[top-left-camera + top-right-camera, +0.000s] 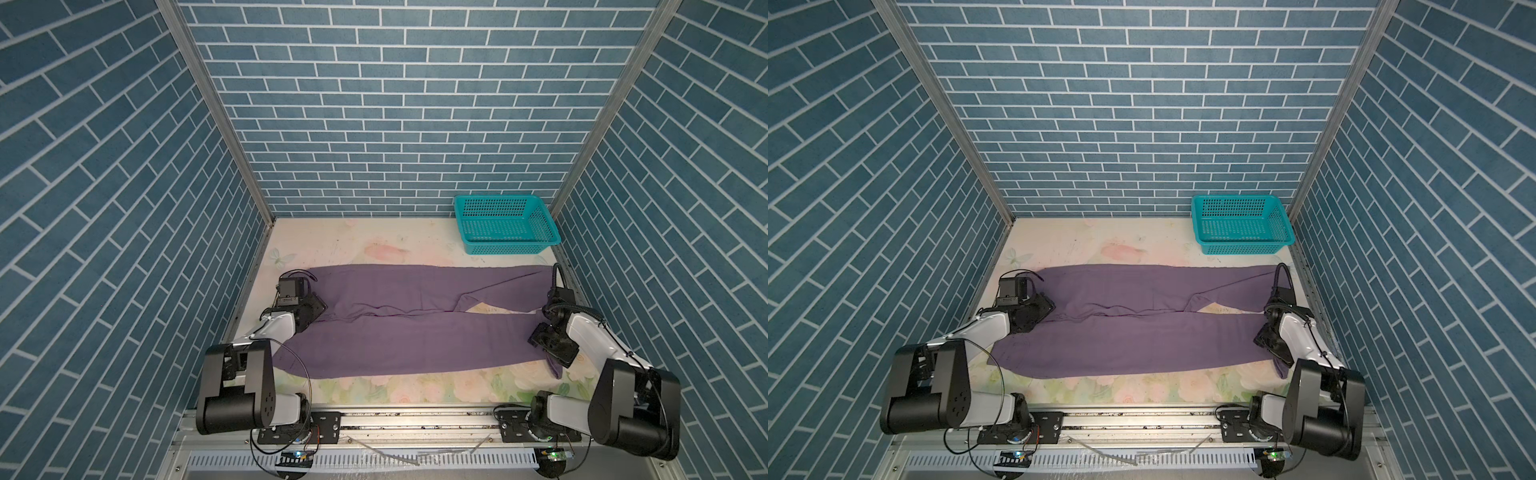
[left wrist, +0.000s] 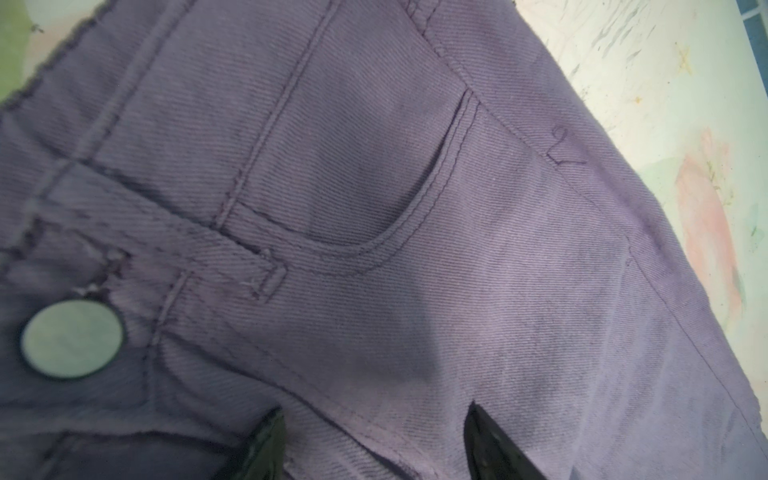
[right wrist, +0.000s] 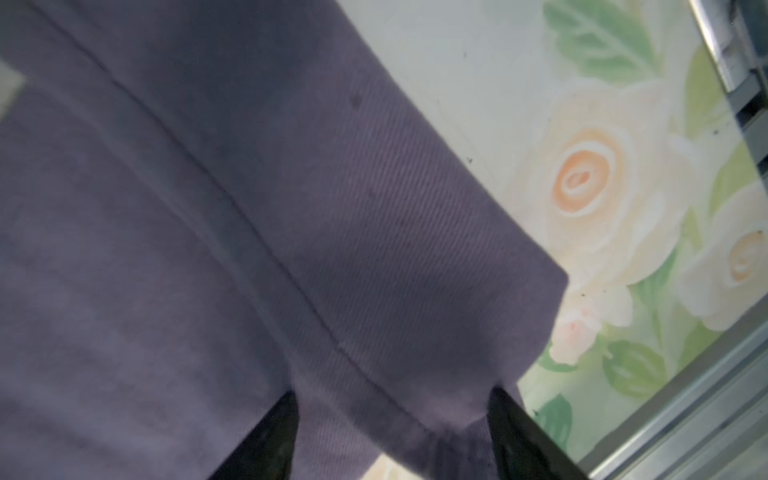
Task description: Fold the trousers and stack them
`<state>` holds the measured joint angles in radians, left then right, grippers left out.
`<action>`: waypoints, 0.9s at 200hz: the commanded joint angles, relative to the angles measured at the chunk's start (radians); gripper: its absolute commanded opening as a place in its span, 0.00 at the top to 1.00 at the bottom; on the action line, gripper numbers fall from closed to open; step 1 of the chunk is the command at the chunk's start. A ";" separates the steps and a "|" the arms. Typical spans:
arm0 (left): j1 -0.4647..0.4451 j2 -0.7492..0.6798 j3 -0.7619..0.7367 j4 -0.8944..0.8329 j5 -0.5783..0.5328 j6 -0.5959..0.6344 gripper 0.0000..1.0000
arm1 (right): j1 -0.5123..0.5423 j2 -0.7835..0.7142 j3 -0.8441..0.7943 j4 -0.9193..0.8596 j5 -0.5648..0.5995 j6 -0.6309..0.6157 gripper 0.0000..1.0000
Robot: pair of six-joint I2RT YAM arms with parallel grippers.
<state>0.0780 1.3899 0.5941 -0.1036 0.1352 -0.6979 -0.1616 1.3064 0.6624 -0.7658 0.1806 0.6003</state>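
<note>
1. The dusty-purple twill cloth trousers [image 1: 415,332] lie spread flat on the pale table top printed with roses [image 1: 395,390]. They fill the middle of it almost from the left wall to the right wall.
2. Their long axis runs left to right. The waist points to the left and the two leg ends point to the right.
3. One leg lies far and the other lies near. They touch along most of their length and part toward the right, where a small wedge of table [image 1: 486,308] shows between them.
4. The left gripper [image 1: 318,309] is down on the waist end. In the left wrist view this gripper [image 2: 374,449] has its black fingertips [image 2: 266,453] well apart, with cloth filling the space between them. I cannot tell if they pinch the cloth or only rest on it.
5. The same view shows a pale round metal button [image 2: 72,338] on the waistband, and beside it a curved front pocket [image 2: 374,199].
6. The right gripper [image 1: 552,347] is on the right end of the near leg. In the right wrist view this gripper [image 3: 395,440] has the stitched hem running between its fingertips [image 3: 515,436], which also stand apart. The cloth looks a little bunched there, but it is not gripped yet.
7. In both top views a small corner of purple cloth shows just near of the right gripper.
8. A teal plastic mesh basket [image 1: 505,249] stands in the far right corner, apart from the trousers.
</note>
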 commanded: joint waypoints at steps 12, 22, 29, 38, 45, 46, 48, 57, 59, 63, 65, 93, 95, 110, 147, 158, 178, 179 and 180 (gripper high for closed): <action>0.000 0.042 -0.019 -0.011 -0.003 -0.011 0.31 | 0.001 0.068 0.083 0.002 0.034 0.006 0.84; 0.000 0.049 -0.013 -0.014 0.004 -0.016 0.31 | -0.003 0.073 0.105 0.000 0.033 0.005 1.00; 0.000 0.052 -0.009 -0.021 0.010 -0.018 0.31 | -0.010 0.082 0.130 -0.009 0.028 -0.002 1.00; 0.000 0.053 0.000 -0.026 0.020 -0.021 0.31 | -0.022 0.098 0.168 -0.031 0.021 -0.016 1.00; 0.000 0.054 0.008 -0.032 0.025 -0.020 0.31 | -0.032 0.107 0.203 -0.054 0.014 -0.025 1.00; 0.000 0.054 0.009 -0.034 0.025 -0.020 0.31 | -0.033 0.108 0.205 -0.058 0.013 -0.026 1.00; 0.000 0.052 0.011 -0.036 0.026 -0.020 0.31 | -0.036 0.109 0.216 -0.063 0.011 -0.030 1.00; 0.000 0.047 0.020 -0.047 0.025 -0.015 0.31 | -0.047 0.111 0.259 -0.093 -0.002 -0.042 1.00; 0.000 0.044 0.021 -0.049 0.025 -0.014 0.31 | -0.049 0.110 0.270 -0.099 -0.004 -0.044 1.00; 0.000 0.040 0.023 -0.051 0.023 -0.011 0.31 | -0.053 0.109 0.288 -0.113 -0.007 -0.048 1.00; 0.000 0.038 0.024 -0.054 0.021 -0.009 0.31 | -0.054 0.108 0.299 -0.121 -0.007 -0.050 1.00; 0.000 -0.004 0.026 -0.075 -0.007 0.005 0.31 | -0.073 0.113 0.437 -0.250 -0.007 -0.083 1.00; 0.000 -0.006 0.026 -0.076 -0.008 0.007 0.31 | -0.075 0.114 0.445 -0.260 -0.007 -0.086 1.00; 0.000 -0.022 0.027 -0.085 -0.021 0.014 0.31 | -0.084 0.116 0.509 -0.337 -0.017 -0.095 1.00; 0.006 -0.035 0.053 -0.138 -0.029 0.034 0.30 | -0.097 0.078 0.603 -0.555 -0.051 -0.098 1.00; 0.006 -0.029 0.055 -0.138 -0.029 0.034 0.30 | -0.098 0.044 0.578 -0.582 -0.046 -0.081 1.00; 0.009 -0.013 0.055 -0.121 -0.019 0.029 0.30 | -0.099 -0.011 0.421 -0.546 -0.086 -0.034 0.84; 0.009 -0.011 0.054 -0.121 -0.018 0.027 0.29 | -0.099 -0.014 0.416 -0.542 -0.088 -0.032 0.81; 0.009 -0.010 0.054 -0.121 -0.018 0.027 0.29 | -0.098 -0.015 0.409 -0.539 -0.090 -0.029 0.78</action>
<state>0.0814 1.3682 0.6308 -0.1982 0.1242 -0.6834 -0.2546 1.3533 1.1957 -1.2201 0.1146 0.5205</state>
